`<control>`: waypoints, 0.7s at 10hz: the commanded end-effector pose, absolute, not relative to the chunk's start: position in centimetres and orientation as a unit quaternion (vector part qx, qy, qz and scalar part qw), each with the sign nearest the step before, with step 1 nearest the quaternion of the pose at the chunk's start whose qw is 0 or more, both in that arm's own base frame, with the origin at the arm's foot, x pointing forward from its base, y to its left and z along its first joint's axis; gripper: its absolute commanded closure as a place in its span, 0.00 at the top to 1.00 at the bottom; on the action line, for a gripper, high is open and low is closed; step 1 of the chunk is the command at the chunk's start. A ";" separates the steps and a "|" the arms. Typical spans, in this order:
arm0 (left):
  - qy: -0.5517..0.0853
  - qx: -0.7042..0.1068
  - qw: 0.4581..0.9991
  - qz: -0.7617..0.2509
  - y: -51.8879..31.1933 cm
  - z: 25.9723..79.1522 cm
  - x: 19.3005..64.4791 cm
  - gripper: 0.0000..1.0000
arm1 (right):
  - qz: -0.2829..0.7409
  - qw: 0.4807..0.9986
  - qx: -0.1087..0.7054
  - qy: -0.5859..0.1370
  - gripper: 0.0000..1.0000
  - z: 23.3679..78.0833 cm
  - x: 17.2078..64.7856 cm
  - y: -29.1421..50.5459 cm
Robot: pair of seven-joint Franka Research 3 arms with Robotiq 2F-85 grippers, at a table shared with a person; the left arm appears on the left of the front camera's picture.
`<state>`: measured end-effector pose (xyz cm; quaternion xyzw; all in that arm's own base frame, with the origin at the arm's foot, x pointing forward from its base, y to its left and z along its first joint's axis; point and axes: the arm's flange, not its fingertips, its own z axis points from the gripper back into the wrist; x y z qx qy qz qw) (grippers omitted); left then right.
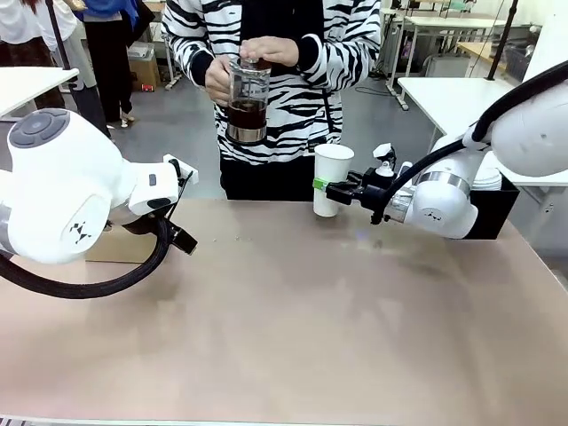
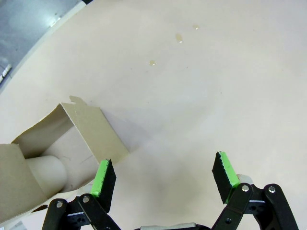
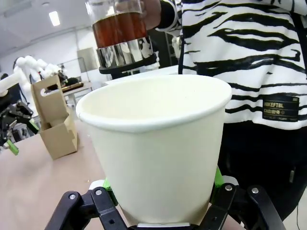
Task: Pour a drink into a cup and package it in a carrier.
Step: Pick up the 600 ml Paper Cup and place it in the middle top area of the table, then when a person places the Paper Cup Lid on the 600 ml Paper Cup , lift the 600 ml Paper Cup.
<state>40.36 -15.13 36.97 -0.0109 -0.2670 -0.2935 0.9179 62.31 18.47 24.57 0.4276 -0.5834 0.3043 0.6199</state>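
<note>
Fingers of the right gripper point(image 1: 326, 186) clamp one cup point(image 1: 334, 169) near the desk's point(image 1: 293, 337) far edge. The left gripper point(image 2: 165, 175), fingers apart, hovers beside one carrier point(image 2: 91, 128) near the left edge. A person holds one jug point(image 1: 248, 93) of drink point(image 1: 248, 114).

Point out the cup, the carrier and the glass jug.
cup point(image 1: 335, 167): front view, upper side wall.
carrier point(image 3: 58, 136): right wrist view, side wall of the box.
jug point(image 1: 248, 84): front view, clear glass wall.
</note>
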 end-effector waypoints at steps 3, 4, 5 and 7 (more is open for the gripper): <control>-0.268 -0.012 0.918 -0.294 -15.1 37.0 40.3 1.00 | 0.303 0.622 0.428 -0.581 0.80 24.6 62.3 18.5; -0.268 -0.012 0.918 -0.294 -15.1 37.0 40.3 1.00 | 0.303 0.622 0.428 -0.581 0.80 24.6 62.3 18.5; -0.268 -0.012 0.918 -0.294 -15.1 37.0 40.3 1.00 | 0.303 0.622 0.428 -0.581 0.80 24.6 62.3 18.5; -0.268 -0.012 0.918 -0.294 -15.1 37.0 40.3 1.00 | 0.303 0.622 0.428 -0.581 0.80 24.6 62.3 18.5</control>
